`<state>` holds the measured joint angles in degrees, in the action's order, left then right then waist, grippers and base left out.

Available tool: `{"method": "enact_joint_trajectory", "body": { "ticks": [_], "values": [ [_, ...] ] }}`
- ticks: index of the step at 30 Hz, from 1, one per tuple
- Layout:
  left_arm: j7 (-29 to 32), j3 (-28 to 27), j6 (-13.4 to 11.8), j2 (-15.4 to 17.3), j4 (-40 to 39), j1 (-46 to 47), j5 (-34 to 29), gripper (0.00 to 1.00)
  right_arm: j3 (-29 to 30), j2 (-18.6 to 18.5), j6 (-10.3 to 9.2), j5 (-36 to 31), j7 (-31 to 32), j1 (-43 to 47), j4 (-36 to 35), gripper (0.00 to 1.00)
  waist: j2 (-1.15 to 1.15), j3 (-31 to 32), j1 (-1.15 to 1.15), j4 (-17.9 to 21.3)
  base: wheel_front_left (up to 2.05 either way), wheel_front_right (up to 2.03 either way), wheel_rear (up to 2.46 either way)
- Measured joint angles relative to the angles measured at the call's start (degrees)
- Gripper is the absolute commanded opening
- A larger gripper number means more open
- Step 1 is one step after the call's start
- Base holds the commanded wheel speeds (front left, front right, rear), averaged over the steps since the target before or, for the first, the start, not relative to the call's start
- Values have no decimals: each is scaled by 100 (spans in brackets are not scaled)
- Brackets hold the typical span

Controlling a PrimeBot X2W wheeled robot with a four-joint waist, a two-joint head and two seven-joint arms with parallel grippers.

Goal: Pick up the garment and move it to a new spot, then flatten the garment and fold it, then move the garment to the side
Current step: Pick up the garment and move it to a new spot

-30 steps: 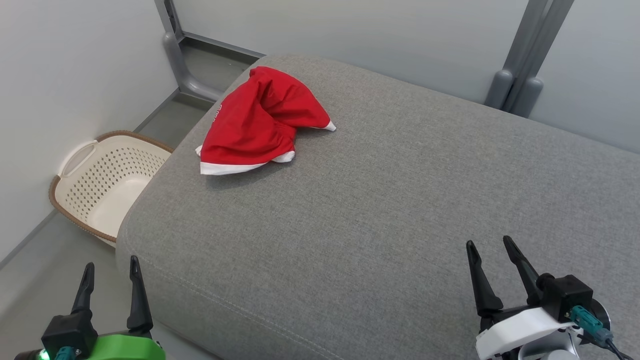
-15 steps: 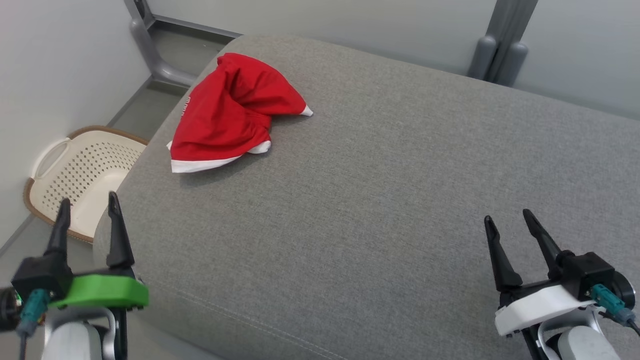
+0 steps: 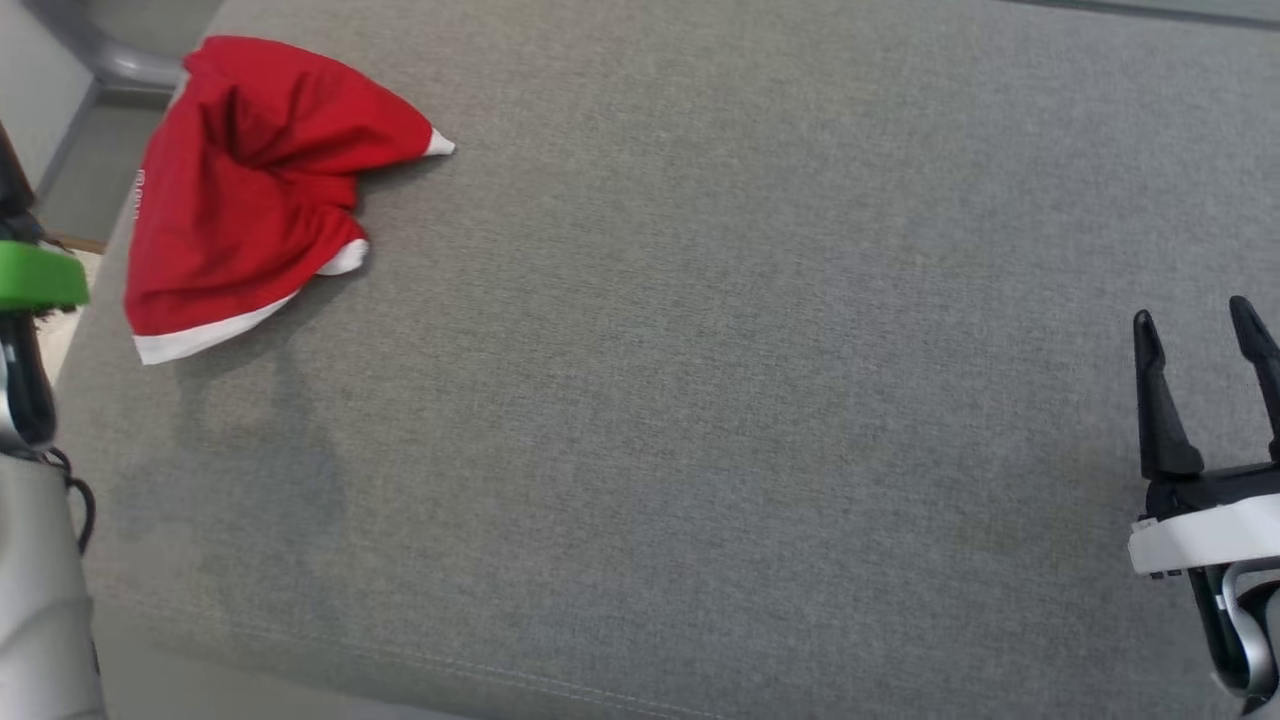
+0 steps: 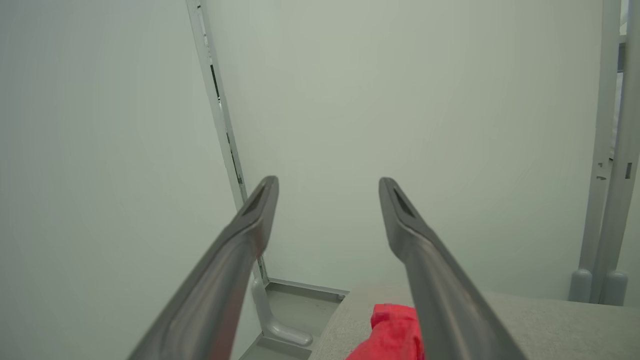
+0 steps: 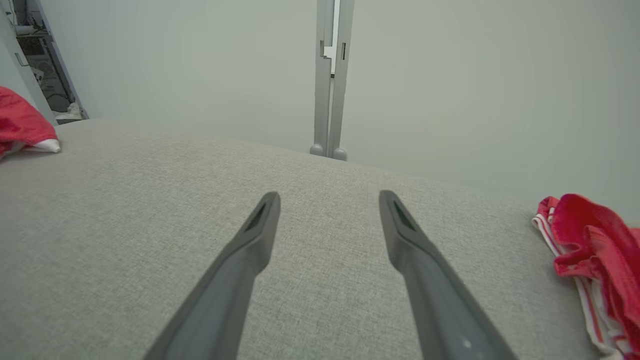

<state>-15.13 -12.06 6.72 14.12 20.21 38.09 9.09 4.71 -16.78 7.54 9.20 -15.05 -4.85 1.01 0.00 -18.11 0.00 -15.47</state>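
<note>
Grey woven sofa seat (image 3: 700, 400) carries the crumpled red cloth garment with white hems (image 3: 250, 190) at its far left corner, ahead of your left jaws and well apart from your right jaws, both pairs wide open and empty.

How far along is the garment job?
Done: nothing visible. The red garment lies crumpled near the far-left corner of the grey cushion. In hand: nothing; left end effector and right end effector are open, empty, clear of it. Left: pick up, relocate, flatten, fold, move aside.
</note>
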Motion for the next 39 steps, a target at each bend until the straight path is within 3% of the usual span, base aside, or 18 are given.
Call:
{"method": "enact_joint_trajectory", "body": {
  "ticks": [9,23,25,26,39],
  "values": [
    [291,156,40,492,1440,1149,309,100,327,44,0,-79,2,71,-514,100,0,-774,0,655,0,0,0],
    [1182,302,63,816,3842,1394,614,100,356,129,0,-127,7,65,-563,100,0,-1340,0,1319,0,0,0],
    [1238,331,63,816,4014,1405,653,14,332,144,0,-129,7,65,-545,100,0,-1308,0,1328,0,0,0],
    [1218,354,65,814,4077,1406,676,0,319,149,0,-132,7,65,-538,100,0,-1281,0,1327,0,0,0],
    [333,873,67,829,3931,1495,734,0,20,331,0,-96,8,49,-141,100,0,-612,0,1335,0,0,0]
  ]
}}
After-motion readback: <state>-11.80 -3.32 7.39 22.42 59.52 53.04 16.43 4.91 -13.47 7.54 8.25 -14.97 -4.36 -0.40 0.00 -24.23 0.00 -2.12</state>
